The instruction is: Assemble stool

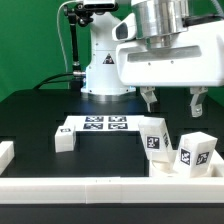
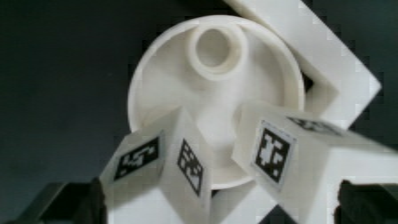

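One disc (image 2: 210, 95), two legs (image 2: 294, 152) (both tagged) near tool (image 1: 172, 102); jaws spread.

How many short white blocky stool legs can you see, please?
3: one leg beside the other, below the hand, by the round white disc; a third is further left on the table.

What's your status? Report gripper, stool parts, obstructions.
Gripper open, empty, above two legs. Both legs joined to the disc. Rail close beside them; nothing else in the way.
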You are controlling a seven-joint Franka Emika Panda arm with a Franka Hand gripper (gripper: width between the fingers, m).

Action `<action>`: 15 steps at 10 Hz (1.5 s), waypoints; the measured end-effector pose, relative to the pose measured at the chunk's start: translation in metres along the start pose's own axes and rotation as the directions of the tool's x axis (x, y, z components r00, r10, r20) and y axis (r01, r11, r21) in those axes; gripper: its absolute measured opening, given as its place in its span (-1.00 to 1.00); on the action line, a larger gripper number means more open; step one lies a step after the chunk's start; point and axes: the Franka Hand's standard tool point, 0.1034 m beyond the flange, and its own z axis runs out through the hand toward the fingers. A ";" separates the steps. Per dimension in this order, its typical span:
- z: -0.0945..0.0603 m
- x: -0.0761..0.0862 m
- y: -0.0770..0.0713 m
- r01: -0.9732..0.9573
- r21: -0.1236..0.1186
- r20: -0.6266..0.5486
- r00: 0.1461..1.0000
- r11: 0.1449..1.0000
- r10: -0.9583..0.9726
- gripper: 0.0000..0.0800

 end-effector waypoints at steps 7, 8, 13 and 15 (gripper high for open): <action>0.000 0.010 0.005 0.604 -0.015 -0.026 0.796 0.797 -0.604 0.62; 0.002 0.013 0.009 0.701 -0.027 -0.044 0.712 0.713 -0.701 0.62; 0.003 0.013 0.012 0.935 -0.065 -0.010 0.349 0.349 -0.937 0.62; 0.004 0.012 0.012 0.972 -0.071 0.003 0.226 0.225 -0.974 0.62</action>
